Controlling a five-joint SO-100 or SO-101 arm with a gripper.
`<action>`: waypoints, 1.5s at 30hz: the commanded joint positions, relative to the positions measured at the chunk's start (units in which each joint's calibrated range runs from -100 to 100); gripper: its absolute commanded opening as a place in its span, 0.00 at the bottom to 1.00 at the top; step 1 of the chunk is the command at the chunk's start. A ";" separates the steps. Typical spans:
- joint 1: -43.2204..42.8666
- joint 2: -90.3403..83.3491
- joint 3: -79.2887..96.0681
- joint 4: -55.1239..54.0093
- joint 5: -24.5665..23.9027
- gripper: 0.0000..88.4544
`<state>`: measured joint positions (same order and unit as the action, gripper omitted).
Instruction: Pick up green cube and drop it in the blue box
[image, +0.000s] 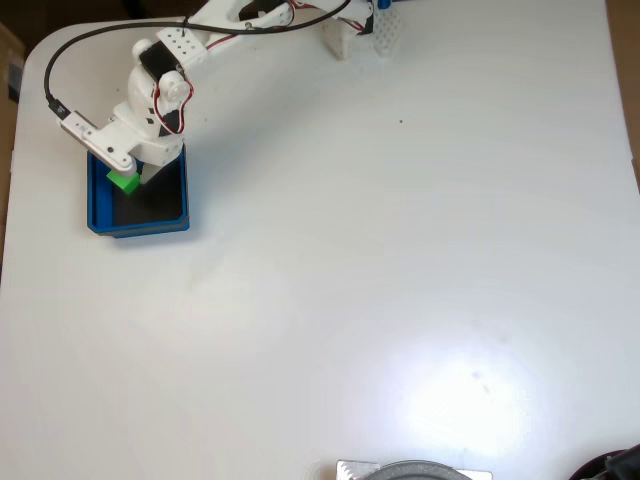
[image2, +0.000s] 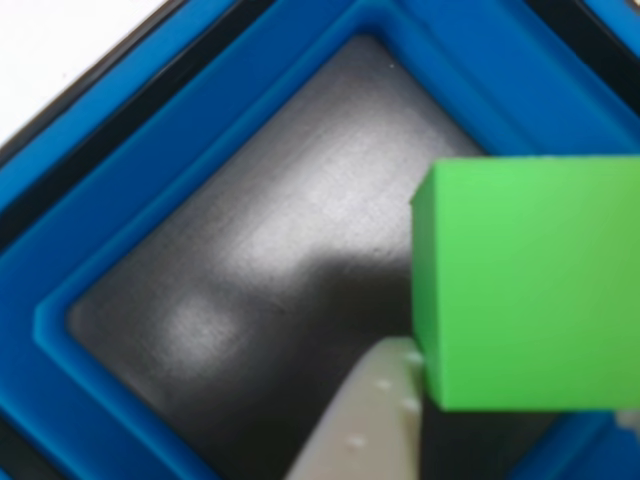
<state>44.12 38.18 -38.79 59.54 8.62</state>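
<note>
In the fixed view the blue box (image: 137, 225) sits near the table's left edge, and the white arm reaches down over its upper part. My gripper (image: 134, 179) is shut on the green cube (image: 124, 183), which hangs over the box's dark floor near its upper left corner. In the other view the green cube (image2: 530, 285) looms large at the right, above the black floor of the blue box (image2: 200, 130). One white finger (image2: 365, 425) presses against the cube's lower left edge. The other finger is hidden.
The arm's white base (image: 340, 38) stands at the table's top edge, and a black cable (image: 60, 60) loops to the left of the arm. A grey round object (image: 415, 470) and a dark object (image: 615, 465) lie at the bottom edge.
</note>
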 joint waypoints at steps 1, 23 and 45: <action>0.46 -1.14 -1.42 -1.04 -0.20 0.16; 0.69 -1.72 -0.97 -1.12 -0.98 0.33; 0.77 -29.23 15.99 -0.96 -1.03 0.18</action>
<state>44.19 19.97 -28.23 59.54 7.74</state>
